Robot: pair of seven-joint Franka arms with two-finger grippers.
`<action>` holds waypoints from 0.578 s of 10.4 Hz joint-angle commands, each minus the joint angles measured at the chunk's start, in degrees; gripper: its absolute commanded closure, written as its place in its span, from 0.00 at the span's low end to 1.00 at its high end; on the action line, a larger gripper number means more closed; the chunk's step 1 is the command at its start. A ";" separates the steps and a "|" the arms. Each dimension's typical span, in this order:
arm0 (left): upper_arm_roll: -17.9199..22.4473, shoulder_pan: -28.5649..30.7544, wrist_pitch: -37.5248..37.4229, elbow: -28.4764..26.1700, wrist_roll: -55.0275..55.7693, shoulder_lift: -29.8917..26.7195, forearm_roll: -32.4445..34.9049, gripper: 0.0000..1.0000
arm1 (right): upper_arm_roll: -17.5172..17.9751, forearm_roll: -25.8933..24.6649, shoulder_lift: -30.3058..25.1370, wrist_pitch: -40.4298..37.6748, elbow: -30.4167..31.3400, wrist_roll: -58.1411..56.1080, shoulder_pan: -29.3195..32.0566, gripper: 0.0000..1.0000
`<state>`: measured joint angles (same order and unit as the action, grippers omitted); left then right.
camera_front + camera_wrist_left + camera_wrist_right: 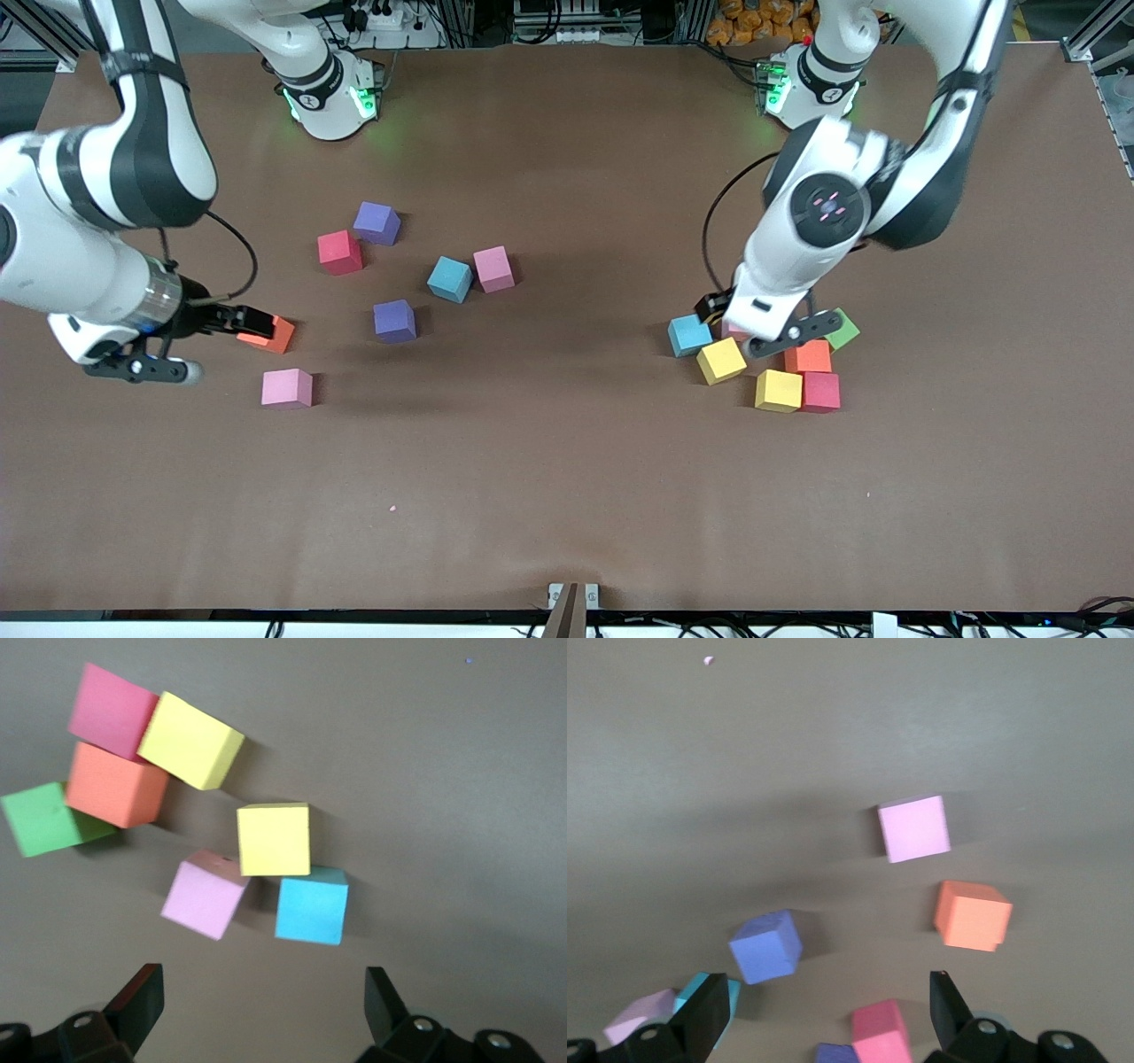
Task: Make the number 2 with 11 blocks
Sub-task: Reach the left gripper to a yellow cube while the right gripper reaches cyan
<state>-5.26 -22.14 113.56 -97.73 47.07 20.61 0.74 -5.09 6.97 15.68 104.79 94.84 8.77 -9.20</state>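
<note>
Lying between open left fingers point(142, 1001): nothing.

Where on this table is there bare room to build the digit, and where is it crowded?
Bare: the wide middle between the light blue cube with its pink cube and the cluster at the left arm's end, plus the whole strip nearest the front camera. Crowded: that cluster around the yellow cube, under the left hand.
</note>
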 commanded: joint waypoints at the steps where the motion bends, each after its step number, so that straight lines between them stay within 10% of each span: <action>1: -0.10 -0.18 3.15 0.35 1.53 2.85 0.84 0.00 | -0.10 1.91 1.63 0.76 -0.80 1.34 -0.73 0.00; 6: 0.16 0.79 11.94 0.26 0.04 9.35 4.79 0.00 | -0.18 1.56 7.77 9.88 -0.80 12.05 -6.96 0.00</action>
<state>-4.97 -21.74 123.47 -97.83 47.22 28.30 3.67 -4.88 8.13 20.53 111.79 94.95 17.85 -14.39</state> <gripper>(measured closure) 0.000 0.000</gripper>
